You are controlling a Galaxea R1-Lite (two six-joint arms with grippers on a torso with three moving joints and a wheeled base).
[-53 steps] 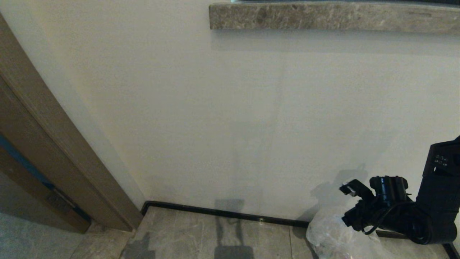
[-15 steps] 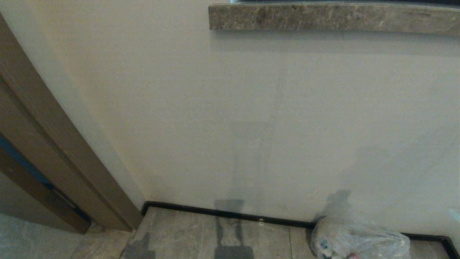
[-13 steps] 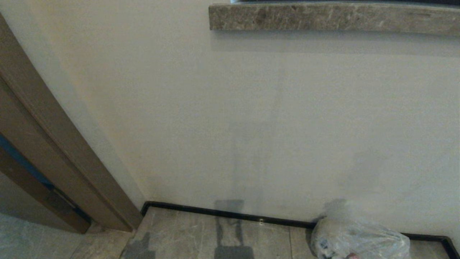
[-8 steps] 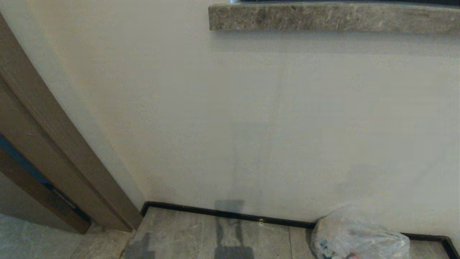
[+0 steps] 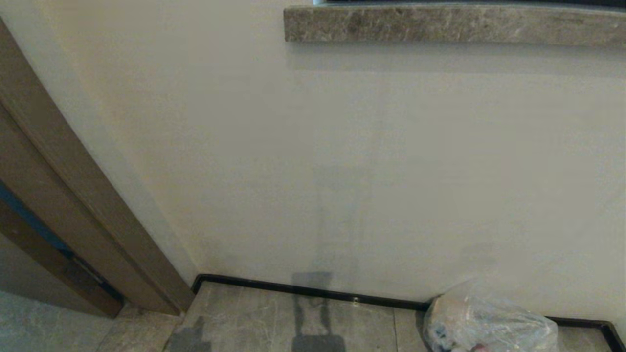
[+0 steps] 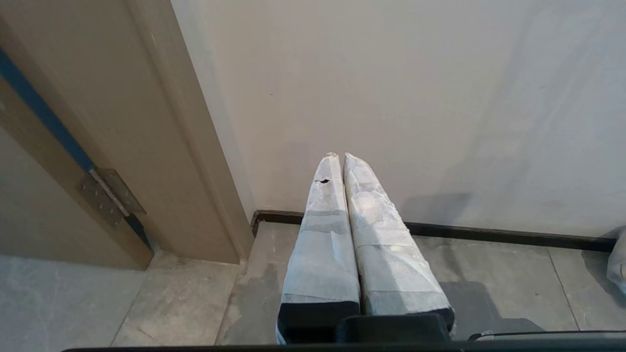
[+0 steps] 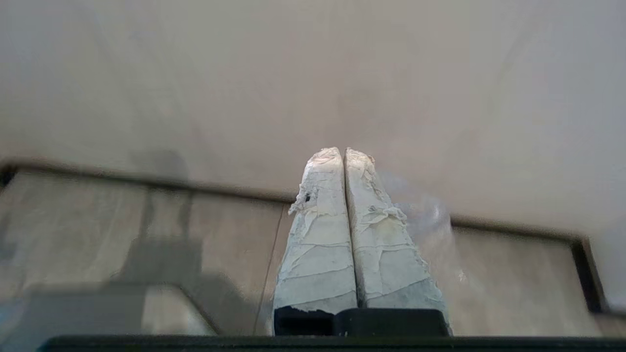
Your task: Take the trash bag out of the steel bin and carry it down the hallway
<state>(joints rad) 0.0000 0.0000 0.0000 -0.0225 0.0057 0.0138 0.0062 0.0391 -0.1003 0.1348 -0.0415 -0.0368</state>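
Bag (image 5: 491,325) sits on the floor tiles (image 5: 274,318) against the black skirting (image 5: 303,289) at the foot of the pale wall (image 5: 342,161), well to the right of the door frame (image 5: 73,195). It is crinkled and see-through, with pale scraps and a red bit inside. A stone ledge (image 5: 455,22) juts from the wall high above the bag. No arm shows in the head view. Right claw (image 7: 344,152) is closed and empty, taped fingers pressed together, bag plastic just behind them by the skirting. Left claw (image 6: 341,157) is closed and empty too, pointing at the wall near the door frame, with the bag's edge (image 6: 617,259) well off to one side.
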